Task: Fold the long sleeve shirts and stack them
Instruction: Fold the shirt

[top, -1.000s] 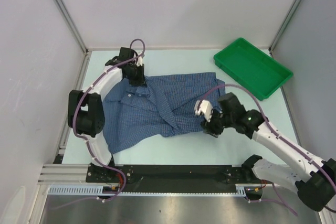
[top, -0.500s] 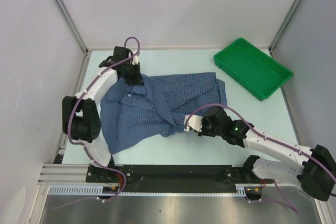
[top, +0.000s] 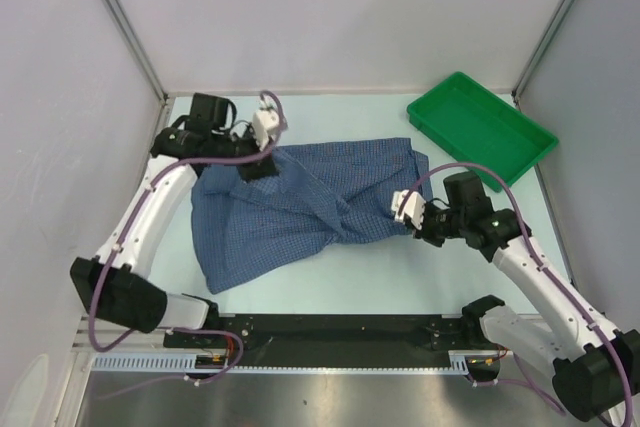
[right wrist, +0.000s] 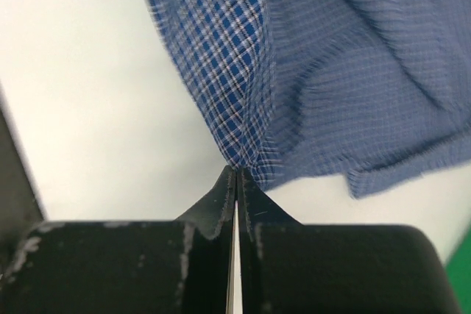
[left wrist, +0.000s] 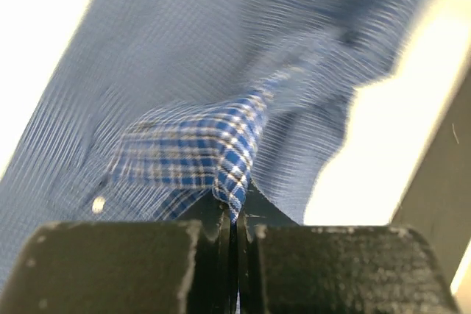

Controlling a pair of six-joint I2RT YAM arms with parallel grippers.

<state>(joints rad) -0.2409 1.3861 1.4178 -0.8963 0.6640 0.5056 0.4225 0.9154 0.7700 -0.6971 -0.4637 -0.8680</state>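
At the shirt (top: 300, 209) (blue check), left gripper (left wrist: 235, 209) and right gripper (right wrist: 235, 176) clamp.

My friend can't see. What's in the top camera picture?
A crumpled blue checked shirt lies on a pale table, pinched by the left pincer at a raised fold and the right pincer at its right edge. A green tray sits far right.

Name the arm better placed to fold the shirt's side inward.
Right, probably: the right tool pinches the shirt at its right edge, with cloth spread leftward to fold onto. The left tool is shut on a raised fold.
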